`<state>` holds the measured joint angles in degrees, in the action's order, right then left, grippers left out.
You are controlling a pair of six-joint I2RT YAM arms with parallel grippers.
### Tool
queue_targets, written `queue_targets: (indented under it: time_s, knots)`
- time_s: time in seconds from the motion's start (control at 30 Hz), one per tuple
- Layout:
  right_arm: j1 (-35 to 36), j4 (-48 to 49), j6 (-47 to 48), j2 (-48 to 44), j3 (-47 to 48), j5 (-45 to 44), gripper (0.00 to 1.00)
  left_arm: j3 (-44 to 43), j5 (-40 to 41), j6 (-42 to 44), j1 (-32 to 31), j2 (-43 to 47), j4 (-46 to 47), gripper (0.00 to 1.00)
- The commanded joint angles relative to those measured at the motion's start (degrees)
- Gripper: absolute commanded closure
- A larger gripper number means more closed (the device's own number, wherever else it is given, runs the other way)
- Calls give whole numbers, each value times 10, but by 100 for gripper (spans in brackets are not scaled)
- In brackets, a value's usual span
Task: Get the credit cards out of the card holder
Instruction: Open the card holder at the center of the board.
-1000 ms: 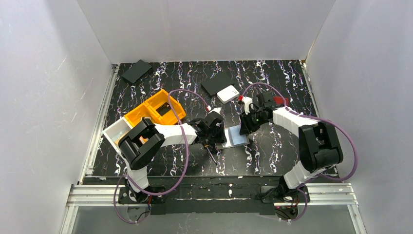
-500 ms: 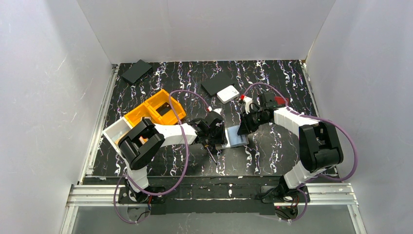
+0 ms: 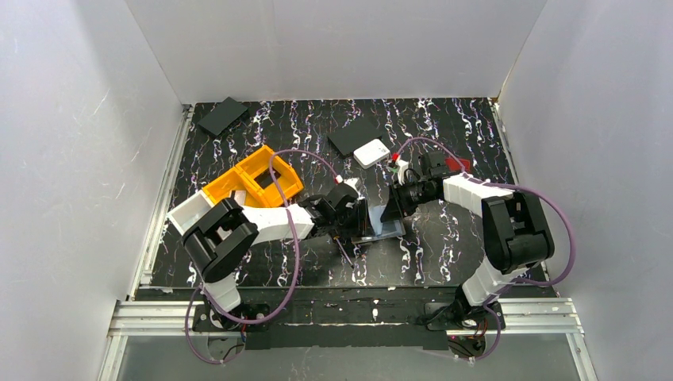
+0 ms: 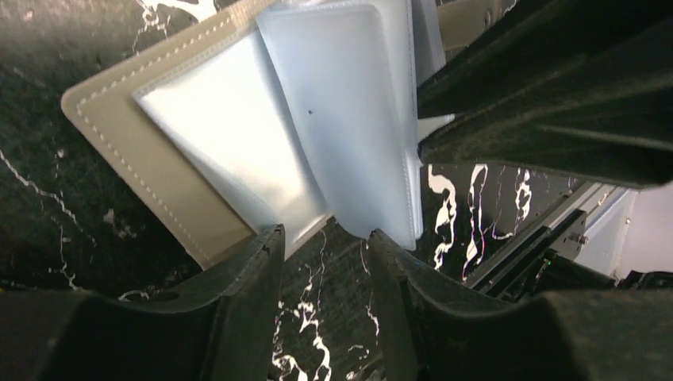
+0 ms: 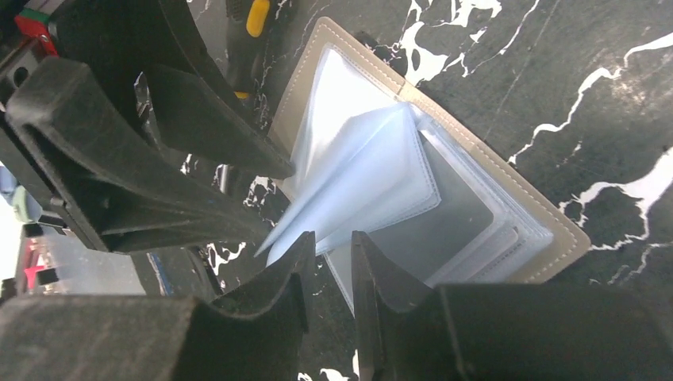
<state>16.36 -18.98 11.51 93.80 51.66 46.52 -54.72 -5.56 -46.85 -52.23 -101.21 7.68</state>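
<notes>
The card holder lies open on the black marbled table between my two grippers. Its taupe stitched cover frames pale blue clear sleeves, and several sleeves fan upward. One greyish credit card shows inside a pocket on the right half; any others are hidden in the sleeves. My left gripper is open at the holder's near edge, with only table between its fingers. My right gripper stands narrowly open, its tips at the lower edge of the raised sleeves. Each gripper's black fingers show in the other's wrist view.
A screwdriver lies just in front of the left gripper; its yellow and black handle shows beyond the holder. An orange bin stands at the left. A white square box and flat black rectangles lie further back.
My left gripper has opened and its arm has shifted slightly left. The right gripper's jaws have narrowed and moved in over the holder, whose sleeves now stand fanned up.
</notes>
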Motion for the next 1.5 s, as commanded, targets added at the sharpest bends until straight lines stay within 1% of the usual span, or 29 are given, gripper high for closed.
queue_targets:
  time_s: [0.0,0.1,0.13,0.23,0.33,0.5,0.7,0.73,0.77,0.8,0.83,0.93,1.1,1.33,1.47]
  knots:
    - [-1,33,-34,21,1,50,68,24,-21,2,3,59,12,53]
    - [0,49,-49,29,1,63,68,43,-29,6,2,80,15,45]
    - [2,56,-54,32,0,66,68,52,-30,8,3,88,16,43]
    - [16,62,-58,42,5,72,67,75,-29,9,3,121,16,41]
    - [42,55,-48,51,15,67,66,90,-29,5,3,150,16,41]
    - [62,36,-30,70,31,57,63,83,-57,-5,1,176,17,46]
    - [62,13,-8,61,42,51,62,36,-87,-3,-10,139,25,51]
    - [61,6,-1,56,43,50,62,29,-89,-4,-10,129,28,56]
    - [58,2,7,51,43,55,61,23,-90,-5,-11,118,30,63]
    - [53,-6,17,47,44,64,60,20,-89,-8,-11,105,34,67]
    - [48,-14,24,40,45,72,58,19,-89,-8,-10,98,40,68]
    - [38,-19,36,29,36,83,54,15,-93,-10,-11,77,60,69]
    - [32,-54,68,31,49,104,54,0,-90,-2,-11,41,66,69]
    - [2,-58,70,13,41,117,54,15,-32,2,-7,-4,66,72]
    - [-14,-61,75,-4,37,112,54,29,3,-13,0,-2,65,73]
